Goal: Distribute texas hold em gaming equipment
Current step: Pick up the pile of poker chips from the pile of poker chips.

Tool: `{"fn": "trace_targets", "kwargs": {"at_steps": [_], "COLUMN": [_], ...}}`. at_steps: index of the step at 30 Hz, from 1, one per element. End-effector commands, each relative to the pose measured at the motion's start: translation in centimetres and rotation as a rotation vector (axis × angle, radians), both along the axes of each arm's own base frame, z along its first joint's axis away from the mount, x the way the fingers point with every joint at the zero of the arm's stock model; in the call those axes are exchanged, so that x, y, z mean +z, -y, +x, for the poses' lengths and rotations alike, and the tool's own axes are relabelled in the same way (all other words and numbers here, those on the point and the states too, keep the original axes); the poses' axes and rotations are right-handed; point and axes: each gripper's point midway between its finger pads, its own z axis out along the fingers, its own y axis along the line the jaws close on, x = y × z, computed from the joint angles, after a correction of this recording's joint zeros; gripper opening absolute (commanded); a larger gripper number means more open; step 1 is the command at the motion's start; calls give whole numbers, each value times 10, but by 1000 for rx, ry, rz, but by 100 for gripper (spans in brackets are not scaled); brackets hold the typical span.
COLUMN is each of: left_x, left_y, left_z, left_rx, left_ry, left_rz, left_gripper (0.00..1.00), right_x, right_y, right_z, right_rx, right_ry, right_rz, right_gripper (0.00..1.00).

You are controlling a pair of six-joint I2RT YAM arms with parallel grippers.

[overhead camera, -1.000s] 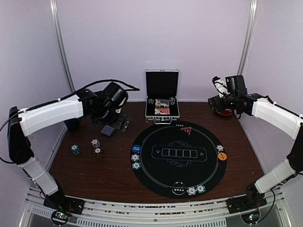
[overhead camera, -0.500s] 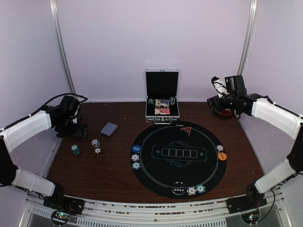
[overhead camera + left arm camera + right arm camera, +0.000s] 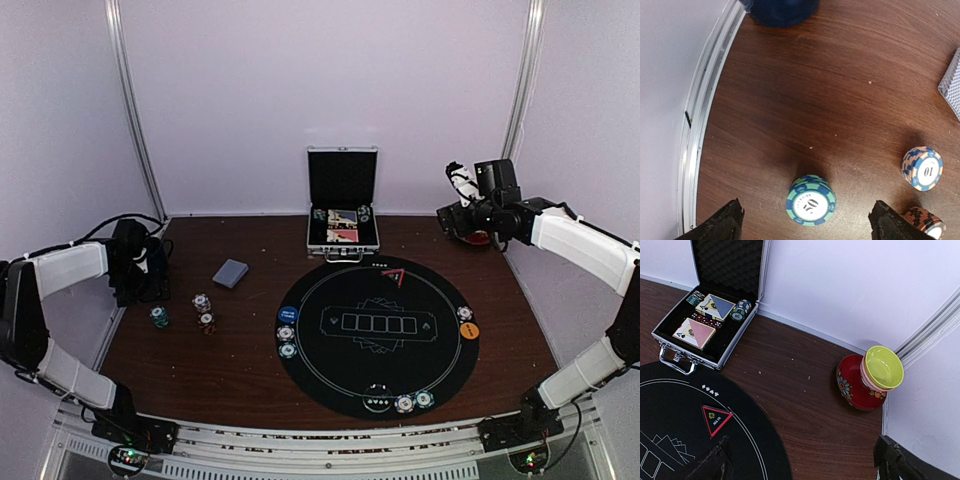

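A teal poker chip stack (image 3: 811,200) marked 50 stands on the wood between the wide-apart fingers of my left gripper (image 3: 807,227), which is open and touches nothing. In the top view that gripper (image 3: 140,285) hangs by the table's left edge, just behind the teal stack (image 3: 158,316). A white-and-blue stack (image 3: 923,168) and a red one (image 3: 926,222) stand to its right. The grey-blue card deck (image 3: 230,273) lies flat farther back. More chips and round buttons ring the black mat (image 3: 330,375). My right gripper (image 3: 800,465) is open over bare wood at the back right.
An open silver case (image 3: 343,240) with card boxes and chips stands behind the mat. A dark blue mug (image 3: 780,10) sits at the back left corner. Stacked red and yellow-green bowls (image 3: 865,380) sit in the right corner by the wall rail.
My left arm has swung from above the card deck out to the table's left edge and come over the teal chip stack. The deck stays on the table. The right arm has not moved.
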Motion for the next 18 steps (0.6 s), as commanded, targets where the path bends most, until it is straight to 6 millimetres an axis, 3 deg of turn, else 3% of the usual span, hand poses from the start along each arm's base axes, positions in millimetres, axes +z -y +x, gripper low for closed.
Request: {"fn": "trace_targets", "kwargs": {"at_steps": [1, 18], "left_x": [-2, -35], "left_y": [2, 7], "left_z": [9, 1], "left_rx": [-15, -36], "left_ry": [42, -61], "left_rz": [-41, -64], "left_gripper": [89, 77], "right_x": [5, 8], "right_y": [-5, -6], "right_z": [-5, -7], "right_rx": [19, 22], "right_ry": [16, 24], "right_rz": [7, 9], "right_gripper": [100, 100]}}
